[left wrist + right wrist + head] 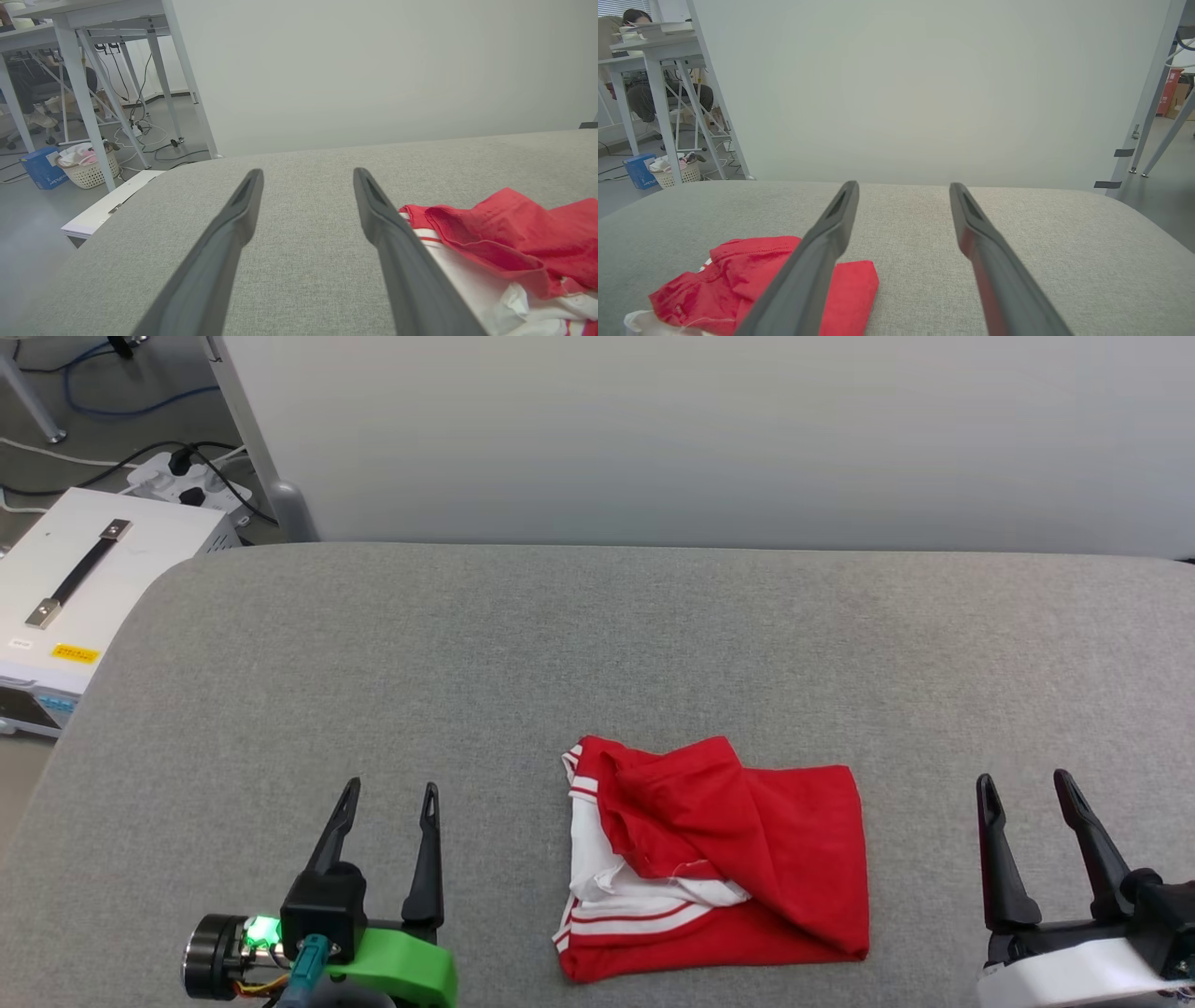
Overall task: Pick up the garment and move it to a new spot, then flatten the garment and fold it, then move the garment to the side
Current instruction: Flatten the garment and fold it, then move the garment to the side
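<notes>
Though yellow label (76, 653) illegible, garment (719, 863) red-and-white

Soft cloth, coarse weave, dull plastic

The T-shirt (747, 859) is soft, matt red and white cloth, creased. The counter (467, 644) is covered in grey, coarse-woven fabric with no shine. The left tool (392, 787) and the right tool (1023, 777) are dull dark plastic; the left one's mount (401, 966) is smooth green plastic. The white box (140, 546) looks smooth, and its strap (79, 574) ends in bright metal.
</notes>
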Robot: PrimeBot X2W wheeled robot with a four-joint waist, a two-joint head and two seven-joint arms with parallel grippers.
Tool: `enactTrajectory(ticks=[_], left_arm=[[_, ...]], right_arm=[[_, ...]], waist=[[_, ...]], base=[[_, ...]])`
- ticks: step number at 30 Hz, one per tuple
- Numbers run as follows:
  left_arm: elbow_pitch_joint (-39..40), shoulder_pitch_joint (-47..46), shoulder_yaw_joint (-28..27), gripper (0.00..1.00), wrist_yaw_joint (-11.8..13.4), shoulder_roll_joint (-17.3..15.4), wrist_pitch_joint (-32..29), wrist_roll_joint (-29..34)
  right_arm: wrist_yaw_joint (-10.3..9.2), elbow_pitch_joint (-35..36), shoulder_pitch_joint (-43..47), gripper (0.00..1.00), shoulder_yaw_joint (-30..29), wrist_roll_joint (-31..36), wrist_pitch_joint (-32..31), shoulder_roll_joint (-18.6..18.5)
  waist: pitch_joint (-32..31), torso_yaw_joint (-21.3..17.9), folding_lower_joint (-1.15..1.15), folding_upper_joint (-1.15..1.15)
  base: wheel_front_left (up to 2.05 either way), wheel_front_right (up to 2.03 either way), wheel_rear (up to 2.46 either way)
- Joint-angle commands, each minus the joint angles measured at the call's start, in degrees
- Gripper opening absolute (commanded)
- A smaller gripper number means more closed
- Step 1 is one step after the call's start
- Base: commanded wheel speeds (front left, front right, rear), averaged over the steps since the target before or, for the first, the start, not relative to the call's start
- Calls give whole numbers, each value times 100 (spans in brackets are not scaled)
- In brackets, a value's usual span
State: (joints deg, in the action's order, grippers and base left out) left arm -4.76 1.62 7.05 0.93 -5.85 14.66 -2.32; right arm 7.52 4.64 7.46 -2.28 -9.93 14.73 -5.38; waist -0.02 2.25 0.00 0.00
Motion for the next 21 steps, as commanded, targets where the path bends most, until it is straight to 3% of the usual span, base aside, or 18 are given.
enactTrajectory(ticks=[1,15,21], left_arm=[[10,131,5,100,-15,-40,34,18],[-97,122,11,100,-15,-49,34,13],[-104,71,11,100,-6,-39,34,8]], right_arm=[[-3,9,98,100,-13,84,26,21],[-3,-180,92,100,-39,373,27,3],[-3,-97,-301,100,-158,313,27,-179]], waist=[[-9,9,0,0],[22,102,0,0],[87,137,0,0]], base=[[0,0,0],[0,0,0],[0,0,0]])
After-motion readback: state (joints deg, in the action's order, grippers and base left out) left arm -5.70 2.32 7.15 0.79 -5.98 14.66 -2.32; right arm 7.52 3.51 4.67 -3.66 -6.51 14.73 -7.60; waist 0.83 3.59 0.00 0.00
